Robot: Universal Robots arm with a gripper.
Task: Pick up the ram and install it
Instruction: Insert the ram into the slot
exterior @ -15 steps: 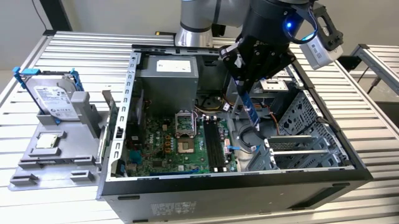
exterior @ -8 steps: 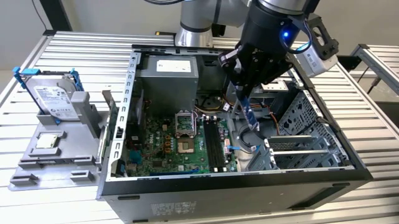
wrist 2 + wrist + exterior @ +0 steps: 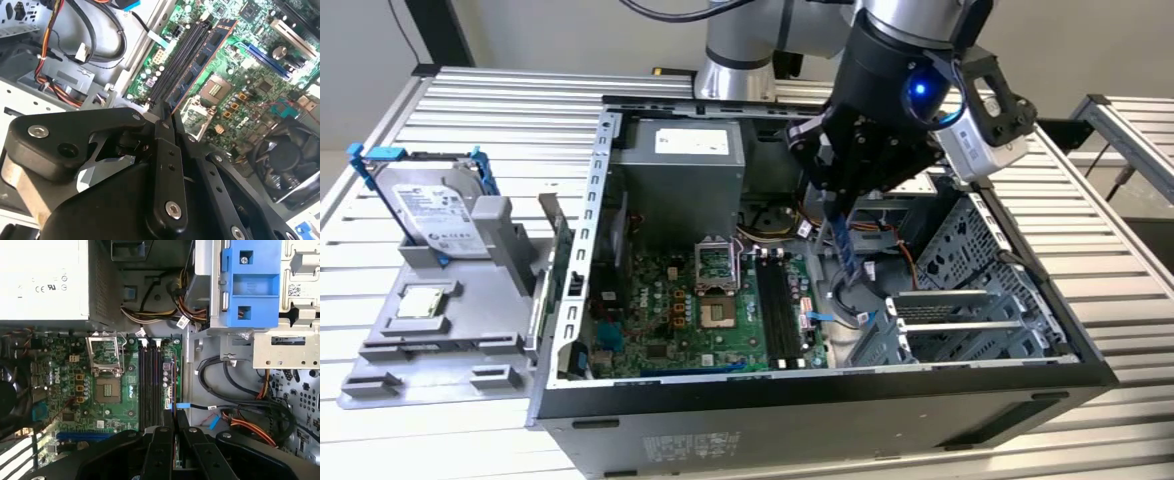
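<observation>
My gripper [image 3: 843,200] hangs inside the open computer case and is shut on the ram [image 3: 851,260], a long thin blue board seen nearly edge-on. In the second wrist view the ram [image 3: 202,57] runs out from the black fingertips [image 3: 164,125], its black chips showing, roughly parallel to the black memory slots [image 3: 177,62]. The first wrist view has the ram [image 3: 174,385] as a thin strip beside the slots [image 3: 150,385], on the drive-cage side, ahead of the gripper [image 3: 173,415]. It is held above the motherboard [image 3: 667,300], beside the slots [image 3: 781,300] and not seated in one.
The silver power supply [image 3: 680,150] fills the case's far end, with the bare processor socket [image 3: 718,315] below it. A metal drive cage [image 3: 974,260] and loose cables [image 3: 240,405] lie beside the ram. Outside the case, a grey stand [image 3: 400,350] holds a hard drive [image 3: 434,205] and a square chip [image 3: 424,300].
</observation>
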